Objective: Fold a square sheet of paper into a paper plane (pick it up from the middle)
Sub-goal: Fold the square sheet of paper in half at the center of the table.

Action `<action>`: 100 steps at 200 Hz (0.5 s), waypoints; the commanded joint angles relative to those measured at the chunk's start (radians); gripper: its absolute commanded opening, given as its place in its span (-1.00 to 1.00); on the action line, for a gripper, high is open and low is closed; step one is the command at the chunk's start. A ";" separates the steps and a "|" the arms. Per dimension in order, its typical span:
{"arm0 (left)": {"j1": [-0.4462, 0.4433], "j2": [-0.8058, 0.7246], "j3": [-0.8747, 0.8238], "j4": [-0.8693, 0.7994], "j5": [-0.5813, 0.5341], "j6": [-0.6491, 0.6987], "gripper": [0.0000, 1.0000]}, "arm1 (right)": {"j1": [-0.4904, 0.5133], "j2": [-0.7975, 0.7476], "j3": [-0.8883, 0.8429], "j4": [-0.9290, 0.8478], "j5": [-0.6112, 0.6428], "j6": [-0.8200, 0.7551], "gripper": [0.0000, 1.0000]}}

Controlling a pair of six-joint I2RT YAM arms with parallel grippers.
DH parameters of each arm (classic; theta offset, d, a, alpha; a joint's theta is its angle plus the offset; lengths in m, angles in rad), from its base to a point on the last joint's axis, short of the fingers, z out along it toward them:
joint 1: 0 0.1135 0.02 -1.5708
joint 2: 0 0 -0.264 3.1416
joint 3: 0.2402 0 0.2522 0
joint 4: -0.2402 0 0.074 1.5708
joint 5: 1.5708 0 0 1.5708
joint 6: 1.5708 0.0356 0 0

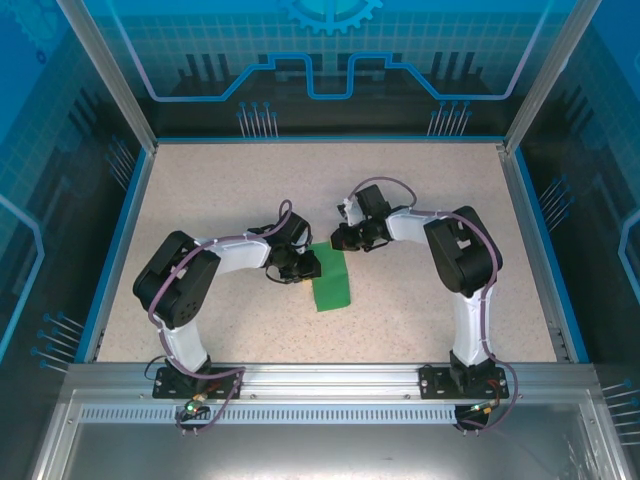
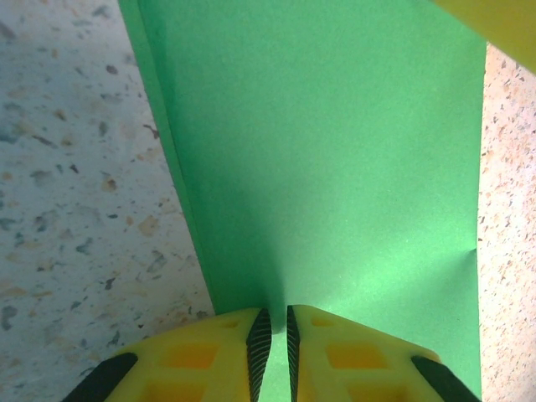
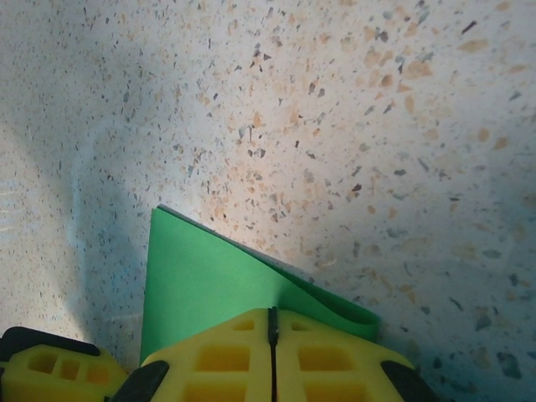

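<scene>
The square sheet of paper [image 1: 332, 285] lies on the table between the two arms as a bright green upright strip, folded over on itself. My left gripper [image 1: 303, 268] is low at its left edge. In the left wrist view its jaws [image 2: 274, 311] stand a narrow gap apart over the sheet [image 2: 335, 167], with green showing between the pads. My right gripper [image 1: 337, 240] is at the sheet's far end. Its jaws [image 3: 272, 310] are shut, and a curled flap of the sheet [image 3: 201, 268] rises into them.
The speckled tabletop [image 1: 230, 200] has a blue rim [image 1: 118, 250] and transparent blue walls behind and at both sides. A metal rail [image 1: 320, 375] holding both arm bases runs along the near edge.
</scene>
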 commanded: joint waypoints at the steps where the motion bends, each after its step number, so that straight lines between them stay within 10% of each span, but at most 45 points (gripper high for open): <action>1: -0.005 0.054 -0.057 -0.141 -0.117 0.026 -0.61 | -0.050 0.038 0.024 -0.008 0.075 -0.017 -0.87; 100: -0.005 0.061 -0.042 -0.150 -0.121 0.023 -0.61 | -0.074 -0.062 -0.027 0.026 0.032 -0.011 -0.87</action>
